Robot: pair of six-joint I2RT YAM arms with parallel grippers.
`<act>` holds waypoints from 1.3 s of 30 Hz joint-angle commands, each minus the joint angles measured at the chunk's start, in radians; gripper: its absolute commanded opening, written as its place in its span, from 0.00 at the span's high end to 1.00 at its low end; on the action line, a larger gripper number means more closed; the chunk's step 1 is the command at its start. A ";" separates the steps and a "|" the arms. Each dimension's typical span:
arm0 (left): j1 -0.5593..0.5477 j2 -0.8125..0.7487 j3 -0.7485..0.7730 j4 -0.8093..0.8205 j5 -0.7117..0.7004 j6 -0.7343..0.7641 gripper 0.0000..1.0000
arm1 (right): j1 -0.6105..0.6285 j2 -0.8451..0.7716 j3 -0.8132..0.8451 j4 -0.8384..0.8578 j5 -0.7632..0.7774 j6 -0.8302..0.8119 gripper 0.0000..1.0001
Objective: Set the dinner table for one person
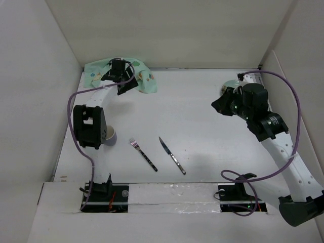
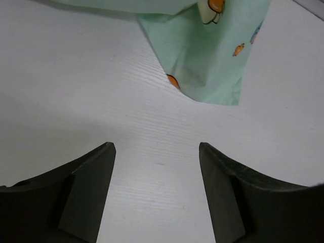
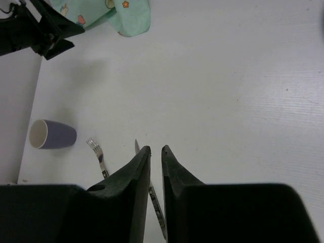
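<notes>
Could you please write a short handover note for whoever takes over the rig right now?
Left pincer: open, empty, hovering by the bunched green placemat in the far-left corner.
Right pincer: practically closed, empty, raised at the far right.
Things: purple cup at the left edge, partly behind the left arm; fork and knife lie apart near the front centre of the dinner table; a pale round item, possibly a plate, is mostly hidden behind the right arm.
Done: nothing arranged.
Left: spread the placemat, then lay out the setting.
</notes>
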 commanded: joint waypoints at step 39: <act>-0.325 0.025 0.475 0.069 0.046 -0.033 1.00 | 0.125 0.123 0.060 0.058 0.061 -0.005 0.75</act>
